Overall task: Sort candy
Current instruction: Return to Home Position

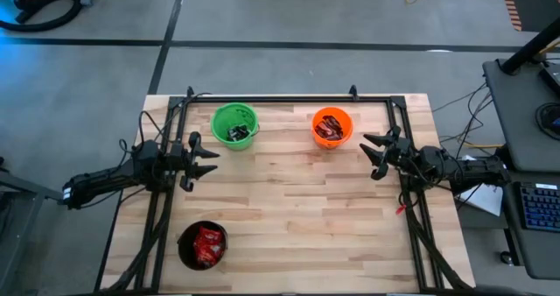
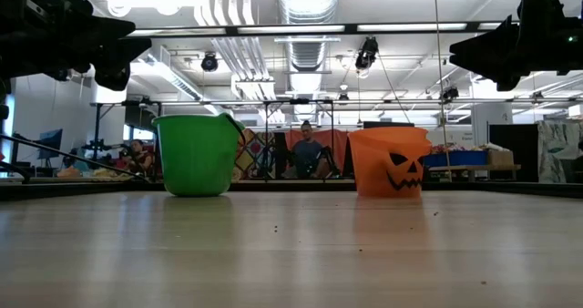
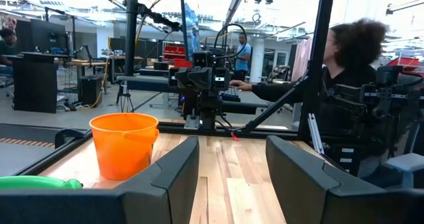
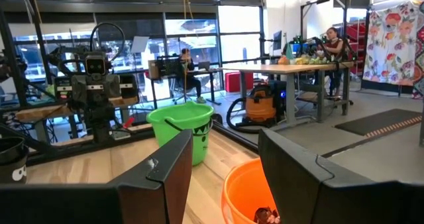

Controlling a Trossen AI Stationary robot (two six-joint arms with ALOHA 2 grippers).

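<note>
The green round plastic bucket (image 1: 234,125) is set left of the orange round plastic bucket (image 1: 332,127) along the rear edge of the wooden table (image 1: 297,208). The black round bucket (image 1: 203,245) is placed at the front left, with candy (image 1: 207,244) held in each.

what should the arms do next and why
Probably just settle both arms into their parked poses, nothing more to pick. The candy seems all inside the green bucket, orange bucket and black bucket; none shows loose on the table. The left gripper and right gripper hang over the table's sides, fingers open and empty.
</note>
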